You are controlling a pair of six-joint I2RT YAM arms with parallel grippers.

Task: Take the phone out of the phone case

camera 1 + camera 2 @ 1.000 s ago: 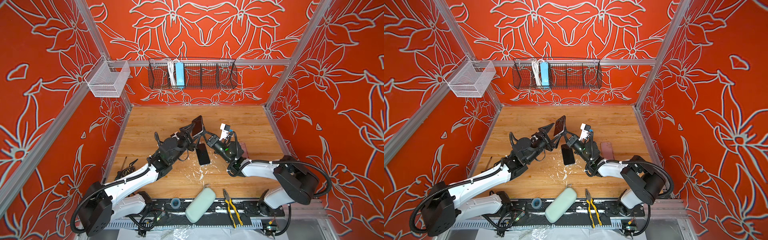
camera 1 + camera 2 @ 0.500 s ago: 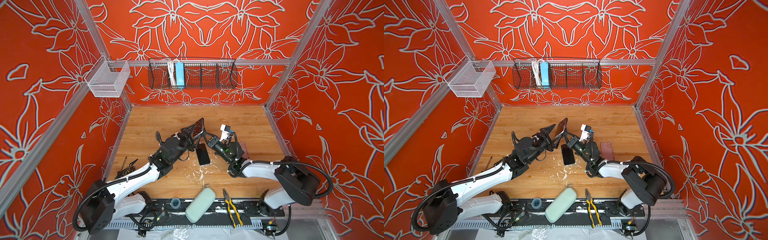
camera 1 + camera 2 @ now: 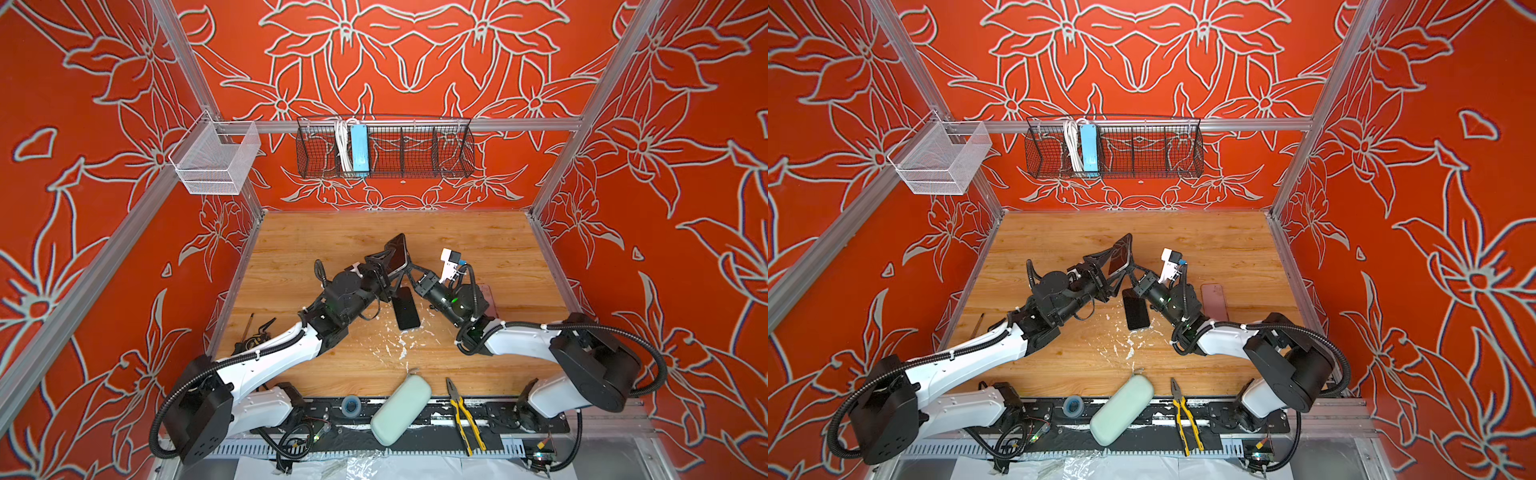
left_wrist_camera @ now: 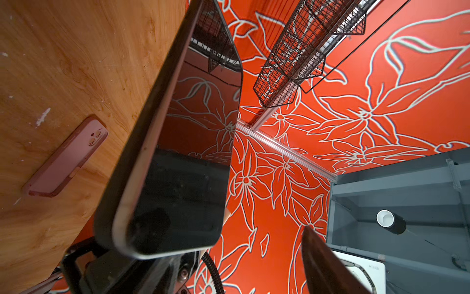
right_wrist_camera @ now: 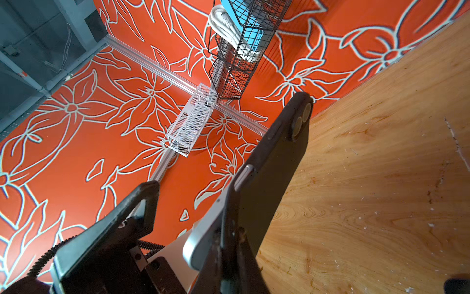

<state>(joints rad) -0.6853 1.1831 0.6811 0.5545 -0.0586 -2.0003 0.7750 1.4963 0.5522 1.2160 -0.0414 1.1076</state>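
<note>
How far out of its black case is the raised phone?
Partly out. In the right wrist view the phone shows a bare silver corner clear of the black case, while its camera end sits inside it.

My left arm [image 3: 268, 363] and right arm [image 3: 519, 343] are white shells with chunky black joints, ribbed black hoses and green LEDs, left gripper [image 3: 392, 266] and right gripper [image 3: 410, 271] all black.
</note>
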